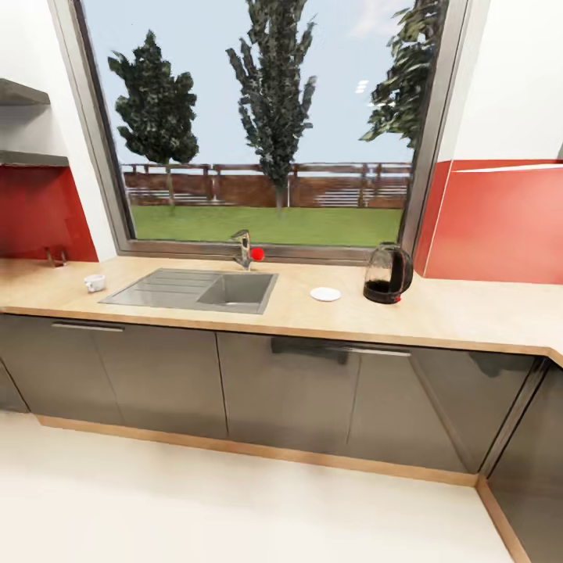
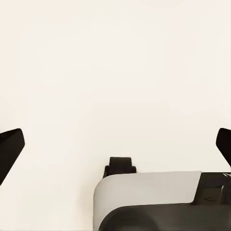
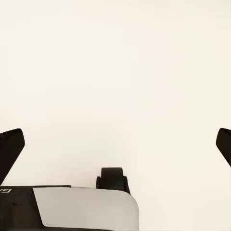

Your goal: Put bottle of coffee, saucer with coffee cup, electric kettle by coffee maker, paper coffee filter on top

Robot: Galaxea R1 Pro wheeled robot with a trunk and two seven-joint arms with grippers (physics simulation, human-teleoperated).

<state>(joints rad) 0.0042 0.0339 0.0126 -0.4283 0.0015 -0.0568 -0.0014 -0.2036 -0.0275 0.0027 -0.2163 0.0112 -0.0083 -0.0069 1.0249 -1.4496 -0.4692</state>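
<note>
On the wooden countertop (image 1: 469, 313) a dark electric kettle (image 1: 387, 274) stands right of the sink. A white saucer (image 1: 325, 294) lies between kettle and sink. A small white coffee cup (image 1: 95, 282) sits left of the sink. In the left wrist view my left gripper (image 2: 115, 144) is open, its dark fingertips (image 2: 10, 147) wide apart over pale floor, with the robot's base (image 2: 154, 199) below. My right gripper (image 3: 115, 144) is open too, with nothing between its fingers (image 3: 10, 147). The coffee maker, coffee bottle and paper filter are out of view.
A steel sink (image 1: 199, 289) with a tap (image 1: 242, 249) sits under a large window (image 1: 266, 125). Grey cabinet doors (image 1: 274, 383) run below the counter. A shelf (image 1: 27, 156) shows at the upper left. Pale floor (image 1: 234, 508) lies between me and the cabinets.
</note>
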